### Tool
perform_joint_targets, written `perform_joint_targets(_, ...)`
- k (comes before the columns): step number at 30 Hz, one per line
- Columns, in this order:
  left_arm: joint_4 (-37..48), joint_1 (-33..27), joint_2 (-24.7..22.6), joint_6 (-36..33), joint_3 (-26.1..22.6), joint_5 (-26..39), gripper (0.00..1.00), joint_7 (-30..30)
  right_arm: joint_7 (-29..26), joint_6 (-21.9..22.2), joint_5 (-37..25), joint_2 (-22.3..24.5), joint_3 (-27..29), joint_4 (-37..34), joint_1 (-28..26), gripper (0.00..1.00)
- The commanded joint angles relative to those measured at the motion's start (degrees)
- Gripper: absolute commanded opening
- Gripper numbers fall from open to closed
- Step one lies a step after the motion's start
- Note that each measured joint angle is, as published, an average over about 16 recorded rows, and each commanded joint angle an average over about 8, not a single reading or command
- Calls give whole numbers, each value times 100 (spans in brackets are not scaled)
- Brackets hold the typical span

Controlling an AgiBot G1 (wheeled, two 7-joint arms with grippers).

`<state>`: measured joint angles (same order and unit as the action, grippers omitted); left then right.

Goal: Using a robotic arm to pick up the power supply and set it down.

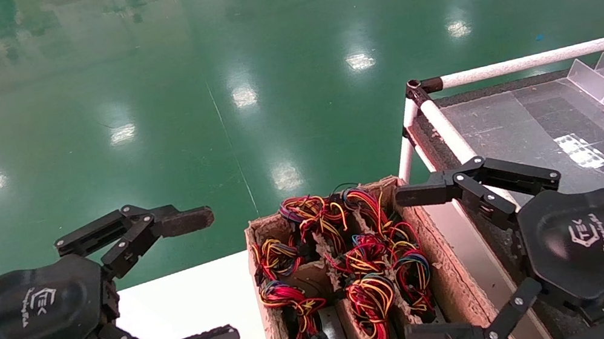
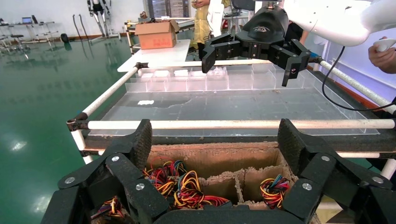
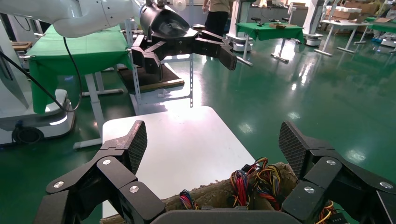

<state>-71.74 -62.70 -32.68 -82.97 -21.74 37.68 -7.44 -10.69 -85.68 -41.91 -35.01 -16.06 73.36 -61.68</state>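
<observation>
Head view shows you both grippers spread wide, holding nothing; left gripper (image 1: 206,277) over white table (image 1: 202,309); right gripper (image 1: 416,264) beside wire-filled box (image 1: 447,268).

Brightness: all three views evenly and brightly lit.
Light source: overhead lamps, seen as white patches mirrored on the green floor (image 1: 240,94) across the middle of the head view.
Glare: white table (image 3: 187,144) washes out near its far edge in the right wrist view; clear sheet (image 1: 554,133) at right of the head view shows pale sheen.
Shadows: soft and faint, darkest inside the cardboard box (image 1: 346,285).
Focus: near fingers at the lower edge of both wrist views slightly soft.
</observation>
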Motion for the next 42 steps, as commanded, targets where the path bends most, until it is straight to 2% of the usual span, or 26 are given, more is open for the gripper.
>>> perform_joint_targets(1, 0, 0, 0, 0, 0, 0, 0, 0, 0, 0, 0, 0, 0, 0, 0, 100)
perform_joint_targets(42, 0, 0, 0, 0, 0, 0, 0, 0, 0, 0, 0, 0, 0, 0, 0, 100)
